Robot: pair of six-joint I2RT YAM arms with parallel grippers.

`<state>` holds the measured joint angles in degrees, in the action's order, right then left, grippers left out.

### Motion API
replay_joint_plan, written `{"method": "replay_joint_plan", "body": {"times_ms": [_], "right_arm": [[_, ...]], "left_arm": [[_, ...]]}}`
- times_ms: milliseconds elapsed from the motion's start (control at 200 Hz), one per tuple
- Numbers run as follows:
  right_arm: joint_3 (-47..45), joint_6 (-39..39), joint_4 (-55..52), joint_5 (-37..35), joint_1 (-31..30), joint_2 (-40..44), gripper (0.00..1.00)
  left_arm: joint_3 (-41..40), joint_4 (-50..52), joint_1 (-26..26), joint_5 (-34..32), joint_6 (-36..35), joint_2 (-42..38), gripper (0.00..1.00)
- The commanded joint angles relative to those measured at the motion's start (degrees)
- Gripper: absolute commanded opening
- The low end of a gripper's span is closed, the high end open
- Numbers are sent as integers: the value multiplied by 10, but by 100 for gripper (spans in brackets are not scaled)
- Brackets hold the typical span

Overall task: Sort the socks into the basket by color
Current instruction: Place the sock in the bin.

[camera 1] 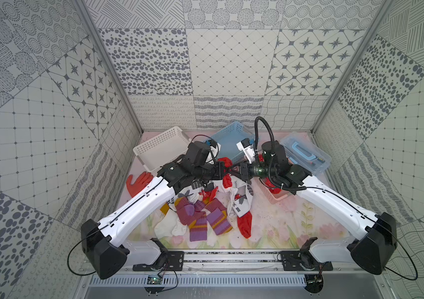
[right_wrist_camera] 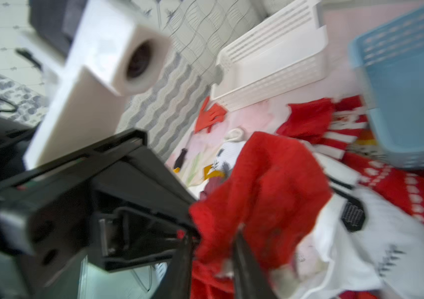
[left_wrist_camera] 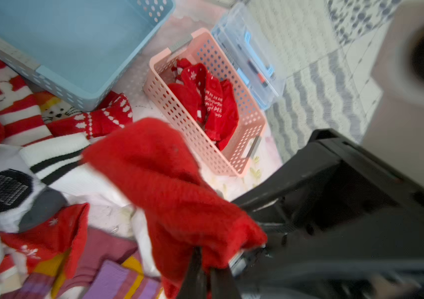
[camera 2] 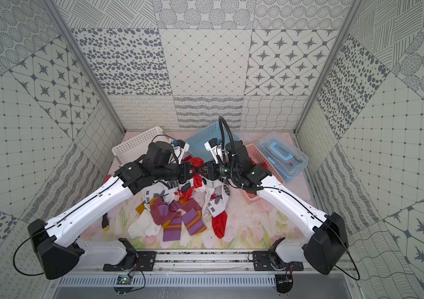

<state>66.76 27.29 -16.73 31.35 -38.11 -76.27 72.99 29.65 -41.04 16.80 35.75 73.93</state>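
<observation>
Both arms meet above the bench: left pincer clamps and right pincer is closing on one red sock, which hangs between them over the sock pile. More red socks lie in the pink basket.

red sock: fuzzy knit | pink basket: perforated plastic

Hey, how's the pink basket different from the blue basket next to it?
The pink basket holds red socks; the blue basket shows a bare inside where visible. The pink basket looks narrower, the blue basket broader. Both are open-topped perforated plastic.
</observation>
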Motion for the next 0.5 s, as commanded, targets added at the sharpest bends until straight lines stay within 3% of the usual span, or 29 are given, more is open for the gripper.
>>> {"method": "replay_joint_plan", "body": {"times_ms": [0, 50, 310, 495], "right_arm": [[-4, -1, 7, -3, -16, 3, 7], [-3, 0, 6, -6, -14, 5, 0], [4, 4, 8, -17, -14, 9, 0], [17, 1, -19, -58, -9, 20, 0]], "left_arm": [[2, -101, 0, 54, 8, -5, 0], [-2, -101, 1, 56, 10, -5, 0], [-10, -92, 2, 62, 7, -4, 0], [-12, -64, 2, 42, -3, -1, 46]]}}
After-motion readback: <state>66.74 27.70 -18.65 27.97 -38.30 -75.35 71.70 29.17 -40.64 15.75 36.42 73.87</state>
